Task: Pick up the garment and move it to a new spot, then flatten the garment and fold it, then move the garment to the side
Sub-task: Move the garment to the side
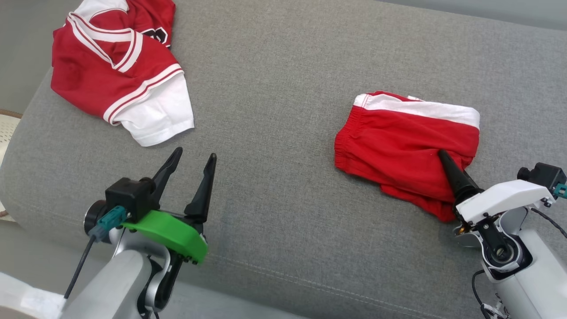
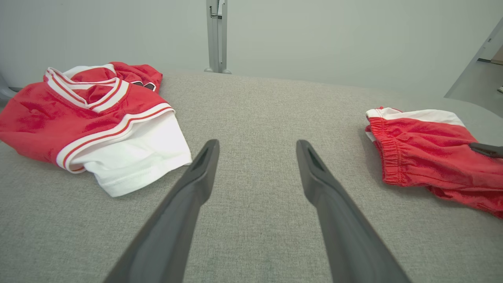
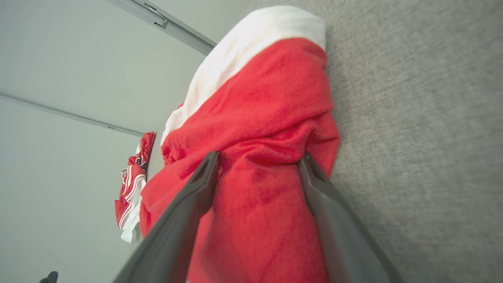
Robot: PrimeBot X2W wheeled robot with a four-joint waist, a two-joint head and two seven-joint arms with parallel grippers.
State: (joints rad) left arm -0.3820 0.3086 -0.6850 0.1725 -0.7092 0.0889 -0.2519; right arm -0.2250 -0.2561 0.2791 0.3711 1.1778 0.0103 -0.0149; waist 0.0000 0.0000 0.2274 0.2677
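Black left gripper (image 1: 196,153); green cover (image 1: 170,232)

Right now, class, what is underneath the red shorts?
The grey cushion shows all round the red shorts, so they lie on it. The open right gripper has red fabric between its fingers. Anything beneath the fabric, lower layers included, is covered.

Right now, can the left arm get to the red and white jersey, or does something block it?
Probably yes. The left gripper hangs open above the grey cushion, and the jersey lies just ahead, slightly to its left. Only cushion fabric separates them, so a short forward reach looks free.
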